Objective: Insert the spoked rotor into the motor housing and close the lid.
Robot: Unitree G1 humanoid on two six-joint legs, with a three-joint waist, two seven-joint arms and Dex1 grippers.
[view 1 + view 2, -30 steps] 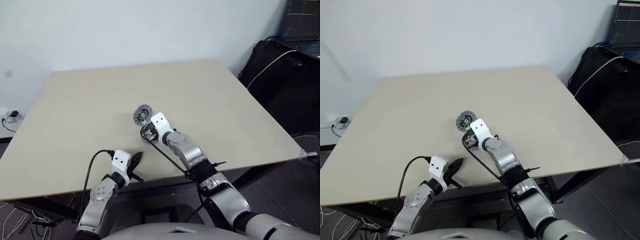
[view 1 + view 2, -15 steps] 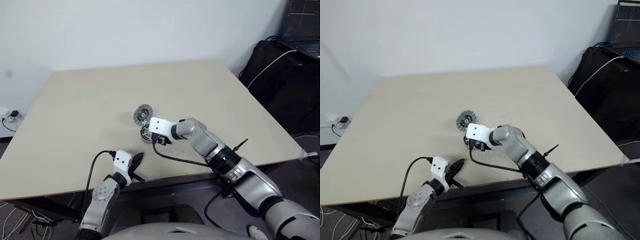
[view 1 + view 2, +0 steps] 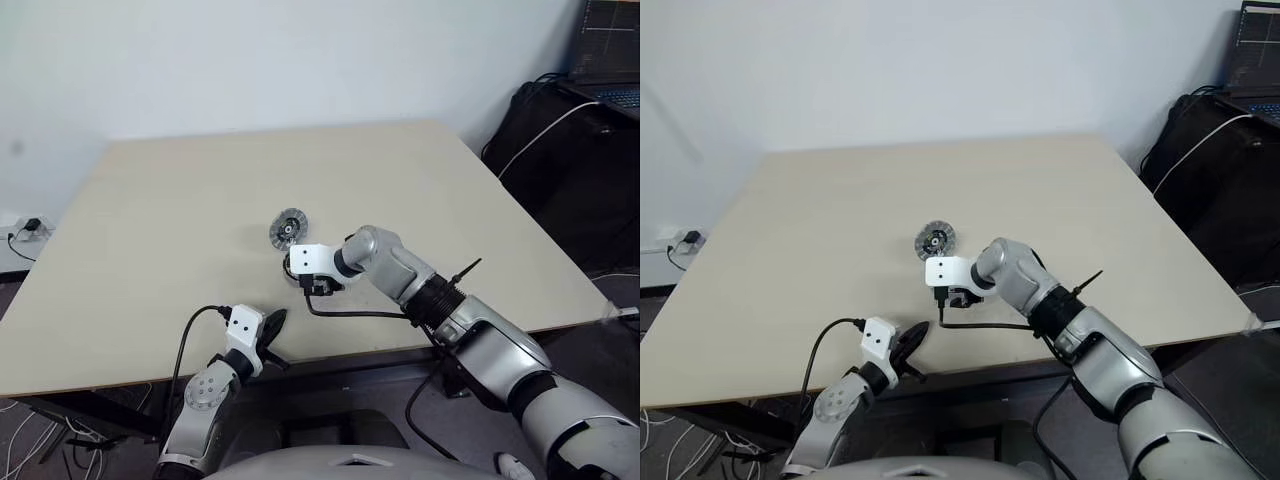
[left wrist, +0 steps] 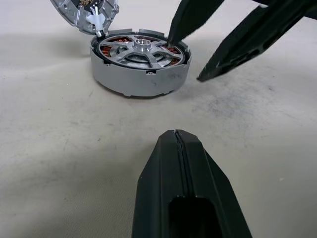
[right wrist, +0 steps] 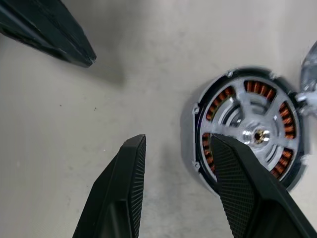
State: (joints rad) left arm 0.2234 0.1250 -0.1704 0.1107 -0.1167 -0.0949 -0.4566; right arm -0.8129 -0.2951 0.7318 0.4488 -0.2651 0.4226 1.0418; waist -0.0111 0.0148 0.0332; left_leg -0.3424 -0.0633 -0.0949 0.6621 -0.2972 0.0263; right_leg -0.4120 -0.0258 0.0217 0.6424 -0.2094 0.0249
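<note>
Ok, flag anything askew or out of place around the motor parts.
Nothing looks damaged or spilled. The spoked rotor sits level inside the motor housing, copper windings showing between its spokes. The lid is not yet on: it stands tilted against the housing's far edge. The right gripper hangs open over the housing.

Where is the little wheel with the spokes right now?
The spoked rotor sits inside the motor housing mid-table, under the right gripper, beside the lid.

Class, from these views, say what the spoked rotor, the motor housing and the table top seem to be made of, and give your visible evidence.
Spoked rotor: probably metal, matte silver-grey with a shinier hub.
Motor housing: likely metal too, dull grey wall with small scuffs; copper-coloured windings show between the spokes.
Table: smooth matte beige top, perhaps laminate; unclear.
</note>
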